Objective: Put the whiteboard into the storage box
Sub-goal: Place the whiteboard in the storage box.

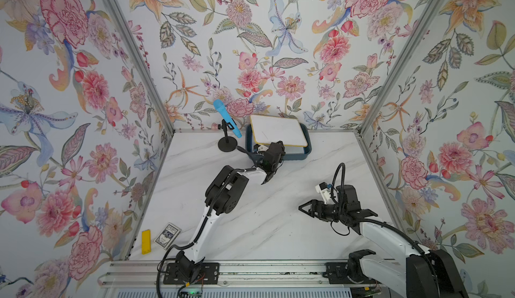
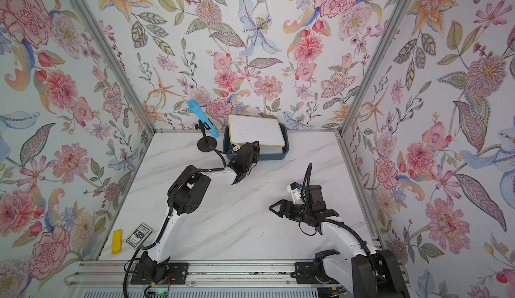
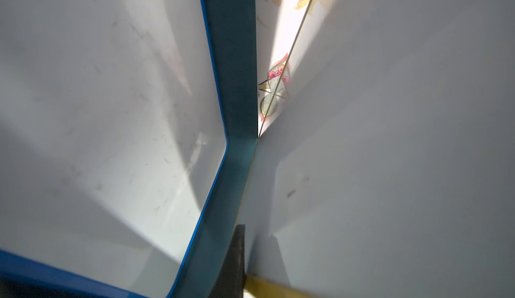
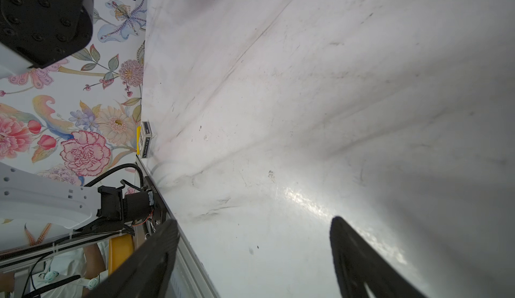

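Left tool point(image 1: 276, 144) is clamped on the whiteboard point(image 1: 277, 129) at its near edge, holding it tilted over the box point(image 1: 305, 154) just beyond. Right tool point(image 1: 302, 208), jaws apart and empty, hangs above the counter point(image 1: 273, 227).

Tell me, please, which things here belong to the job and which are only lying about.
Job: whiteboard, gripped at its near edge by the left hand; storage box beneath it.
Lying about: blue microphone on its stand; playing-card box; yellow block.
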Robot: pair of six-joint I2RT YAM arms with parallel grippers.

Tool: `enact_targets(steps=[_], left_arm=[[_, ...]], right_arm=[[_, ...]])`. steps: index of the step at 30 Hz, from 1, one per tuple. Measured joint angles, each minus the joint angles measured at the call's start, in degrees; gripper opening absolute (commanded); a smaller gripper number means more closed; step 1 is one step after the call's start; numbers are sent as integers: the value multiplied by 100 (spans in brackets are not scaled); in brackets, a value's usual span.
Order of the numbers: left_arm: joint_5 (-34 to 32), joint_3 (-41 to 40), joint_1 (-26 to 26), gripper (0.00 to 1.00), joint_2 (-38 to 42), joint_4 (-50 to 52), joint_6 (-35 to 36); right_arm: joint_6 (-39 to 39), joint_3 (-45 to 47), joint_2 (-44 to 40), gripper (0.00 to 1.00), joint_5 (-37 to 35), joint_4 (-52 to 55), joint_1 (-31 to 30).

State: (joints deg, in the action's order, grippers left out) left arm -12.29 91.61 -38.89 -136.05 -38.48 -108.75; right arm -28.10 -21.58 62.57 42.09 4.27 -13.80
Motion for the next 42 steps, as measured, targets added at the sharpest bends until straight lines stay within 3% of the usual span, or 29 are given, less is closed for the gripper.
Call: enact_targets(steps=[3, 7, 18, 23, 27, 29, 30, 32, 33, 38, 42], left_arm=[[50, -546, 0, 41, 232, -61, -179], [114, -1110, 0, 46, 474, -485, -326], [313, -1510, 46, 49, 815, -442, -291], [568, -1534, 66, 42, 879, -330, -256], [907, -1851, 63, 48, 1180, -144, 63], [1067, -1976, 66, 52, 1523, 275, 509], [1117, -1987, 63, 59, 1738, 592, 826], [1189, -1974, 63, 93, 2267, 1272, 1639], [1165, -1958, 63, 98, 2592, 1668, 2122], [243, -2234, 72, 100, 4435, 3176, 4238], [-1038, -3523, 339, 100, 6354, 3729, 5521]], right_arm=[[-24, 2, 57, 86, 57, -44, -4], [-42, 4, 68, 86, 83, -72, -7], [-90, 7, 81, 86, 79, -111, -48], [-116, 13, 81, 86, 79, -114, -76], [-129, 37, 79, 86, 33, -107, -81], [-127, 37, 66, 87, -68, -87, -81], [-109, 28, 52, 87, -144, -35, -81], [-68, -42, 17, 88, -339, 138, -81], [-37, -127, 4, 88, -461, 249, -81], [70, -796, -44, 91, -1239, 511, -63], [205, -1220, -190, 93, -2190, 535, 140]])
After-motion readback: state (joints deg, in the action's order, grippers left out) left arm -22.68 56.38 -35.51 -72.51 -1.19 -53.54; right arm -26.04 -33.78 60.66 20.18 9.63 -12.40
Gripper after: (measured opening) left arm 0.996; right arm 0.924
